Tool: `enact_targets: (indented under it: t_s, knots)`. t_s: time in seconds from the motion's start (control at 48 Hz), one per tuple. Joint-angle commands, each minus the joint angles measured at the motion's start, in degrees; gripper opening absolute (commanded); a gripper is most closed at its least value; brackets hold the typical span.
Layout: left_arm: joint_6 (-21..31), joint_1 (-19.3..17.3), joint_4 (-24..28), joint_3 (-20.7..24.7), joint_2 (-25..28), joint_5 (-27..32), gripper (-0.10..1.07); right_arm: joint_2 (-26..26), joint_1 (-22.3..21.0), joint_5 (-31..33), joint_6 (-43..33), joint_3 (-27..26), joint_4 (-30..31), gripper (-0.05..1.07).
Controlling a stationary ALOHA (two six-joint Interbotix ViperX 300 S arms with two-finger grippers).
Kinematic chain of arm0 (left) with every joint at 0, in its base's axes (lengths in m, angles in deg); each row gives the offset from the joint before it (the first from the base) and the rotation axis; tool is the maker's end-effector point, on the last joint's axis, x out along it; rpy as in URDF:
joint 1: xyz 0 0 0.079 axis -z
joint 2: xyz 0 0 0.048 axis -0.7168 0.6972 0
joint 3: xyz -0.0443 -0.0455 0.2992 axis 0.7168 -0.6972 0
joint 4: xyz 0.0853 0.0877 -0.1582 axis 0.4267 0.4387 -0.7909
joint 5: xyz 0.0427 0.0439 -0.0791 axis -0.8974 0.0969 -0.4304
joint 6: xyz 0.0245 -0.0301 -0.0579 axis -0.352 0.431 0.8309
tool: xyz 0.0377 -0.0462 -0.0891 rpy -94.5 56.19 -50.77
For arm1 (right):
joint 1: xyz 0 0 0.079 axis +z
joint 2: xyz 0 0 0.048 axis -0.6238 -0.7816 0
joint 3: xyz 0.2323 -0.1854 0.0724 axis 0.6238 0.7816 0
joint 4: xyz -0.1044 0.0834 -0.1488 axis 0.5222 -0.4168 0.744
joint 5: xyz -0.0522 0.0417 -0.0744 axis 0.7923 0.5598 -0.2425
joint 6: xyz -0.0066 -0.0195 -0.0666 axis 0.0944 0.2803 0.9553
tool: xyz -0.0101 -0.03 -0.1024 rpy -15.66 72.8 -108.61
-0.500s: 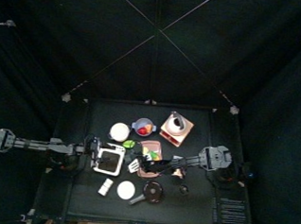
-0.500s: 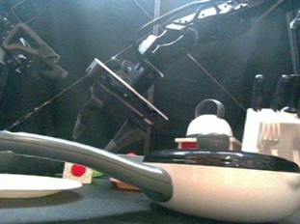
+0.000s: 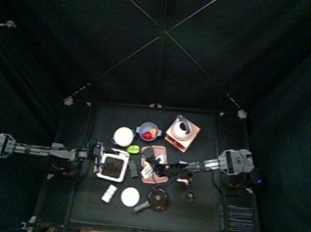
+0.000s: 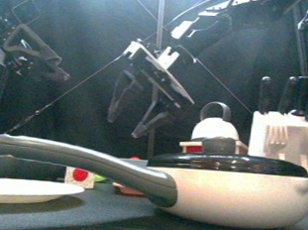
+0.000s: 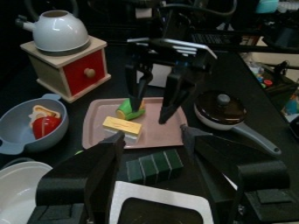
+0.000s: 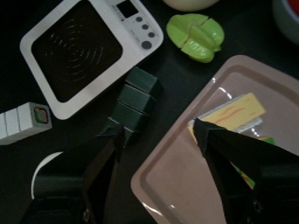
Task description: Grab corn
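Left wrist view: right tool hangs jaws-down, spread wide over pink tray, straddling corn at tray's edge for pinch. Left tool gaping, empty, parked back, watching.

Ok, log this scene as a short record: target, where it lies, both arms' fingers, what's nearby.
target: yellow corn piece
location: on the pink rectangular tray, beside a small green piece
right gripper: fingers open, hanging over the tray, holding nothing
left gripper: fingers open, short of the tray
nearby: white kettle, blue bowl
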Motion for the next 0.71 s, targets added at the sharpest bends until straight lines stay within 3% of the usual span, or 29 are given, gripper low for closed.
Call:
enact_targets:
  t_s: [0.0, 0.417, 0.688]
  knots:
    - [0.0, -0.3, 0.0, 1.1, 0.1, -0.3, 0.90, 5.9, -1.0, -0.2, 0.2, 2.5, 1.3, 0.94]
    - [0.0, 0.4, -4.9, 3.8, 0.9, -0.1, 0.90, 19.1, -1.5, 0.0, 3.7, 13.3, 5.8, 0.94]
    - [-0.2, 2.1, -5.6, 9.8, 8.5, 2.3, 0.90, 27.7, -1.6, 0.7, 3.7, 18.8, 12.6, 0.94]
